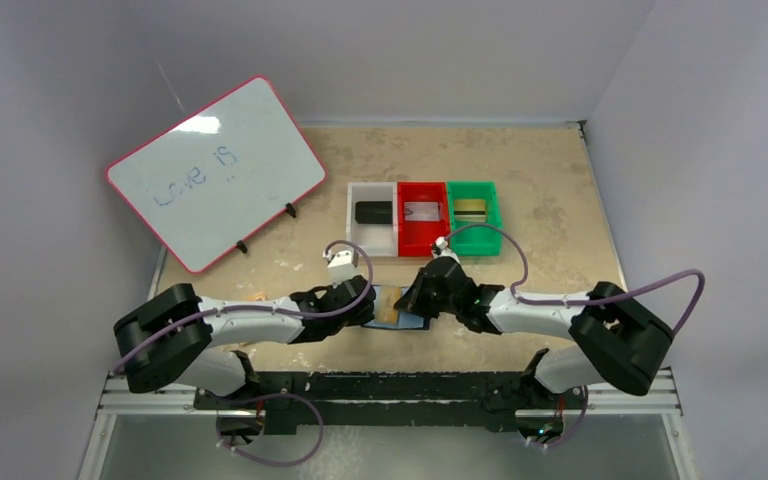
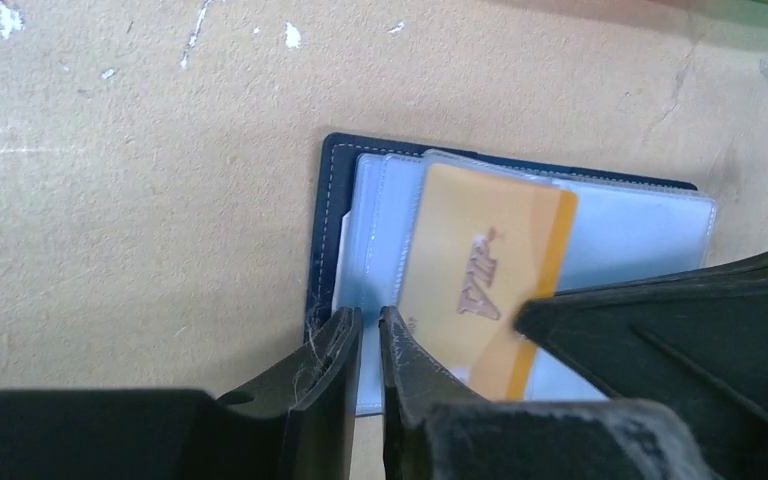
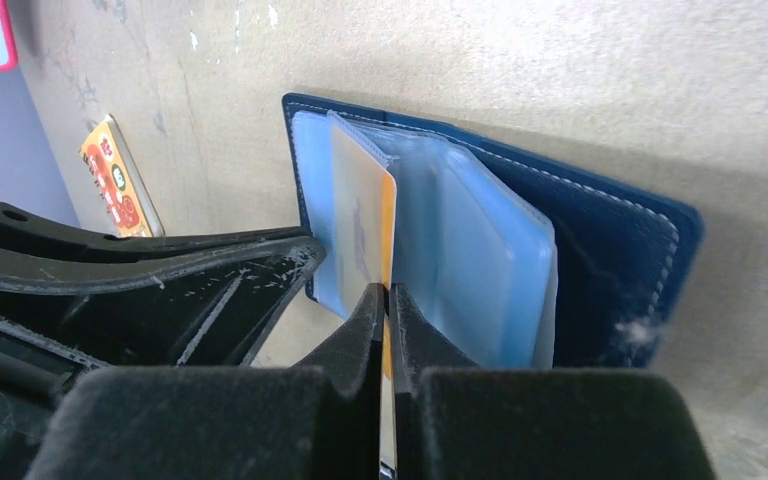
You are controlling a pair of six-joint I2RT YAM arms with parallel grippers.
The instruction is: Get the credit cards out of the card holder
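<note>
Right wrist: right fingers (image 3: 365, 320) are pinching the card (image 3: 360, 230) to pull it out — narrow left fingers (image 2: 335, 350) are seemingly bracing the holder (image 2: 332, 200).

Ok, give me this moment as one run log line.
phase: card extraction | card holder: open | right end effector: shut on yellow credit card | left end effector: nearly shut at clear sleeve edge, grip unclear

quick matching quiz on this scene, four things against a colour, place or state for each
1 holder
2 card
3 white bin
4 whiteboard

a pink rim, rear left
b yellow with an orange stripe
c holds a black thing
d navy, lying open

Pairs: 1-d, 2-b, 3-c, 4-a
</note>
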